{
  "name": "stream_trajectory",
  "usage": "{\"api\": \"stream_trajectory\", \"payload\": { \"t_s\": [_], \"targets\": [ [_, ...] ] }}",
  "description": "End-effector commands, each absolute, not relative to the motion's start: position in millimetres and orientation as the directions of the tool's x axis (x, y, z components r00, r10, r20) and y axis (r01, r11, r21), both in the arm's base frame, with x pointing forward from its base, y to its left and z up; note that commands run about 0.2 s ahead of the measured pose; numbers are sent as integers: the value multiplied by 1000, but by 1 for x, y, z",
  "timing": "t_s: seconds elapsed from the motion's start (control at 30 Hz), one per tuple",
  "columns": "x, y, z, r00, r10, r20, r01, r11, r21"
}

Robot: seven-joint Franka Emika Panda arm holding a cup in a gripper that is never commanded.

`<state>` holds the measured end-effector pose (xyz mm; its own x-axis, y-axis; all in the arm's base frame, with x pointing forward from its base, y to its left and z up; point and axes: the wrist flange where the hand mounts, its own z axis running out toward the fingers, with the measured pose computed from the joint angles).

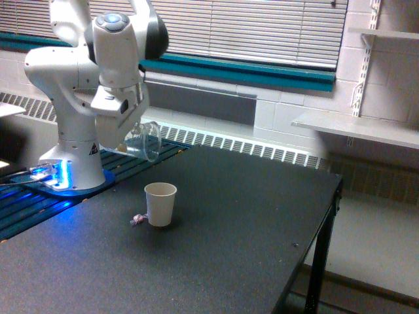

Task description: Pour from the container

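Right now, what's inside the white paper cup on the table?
The paper cup stands upright, but this view is too low to show its inside, so that cannot be told. A small pinkish bit lies on the table beside it.

My lab bench.
I stood by a black table (216,261) beside cinder-block wall (393,72), blinds (262,29), radiator (249,147).

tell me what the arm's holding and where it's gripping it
The gripper holds the clear container, tipped on its side, by its base end; its open mouth points to the exterior view's right.
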<state>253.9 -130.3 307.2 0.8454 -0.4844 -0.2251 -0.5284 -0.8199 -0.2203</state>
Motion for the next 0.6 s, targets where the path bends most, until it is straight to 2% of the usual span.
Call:
{"api": "stream_trajectory", "payload": {
  "t_s": [0.03,0.27,0.43,0.6],
  "targets": [
    [241,-132,312,925,-329,-190,-373,-879,-296],
    [260,-148,329,913,-372,-166,-405,-869,-283],
    [297,-161,345,899,-429,-87,-437,-864,-250],
    [330,-161,348,870,-488,-70,-488,-834,-256]
  ]
}}
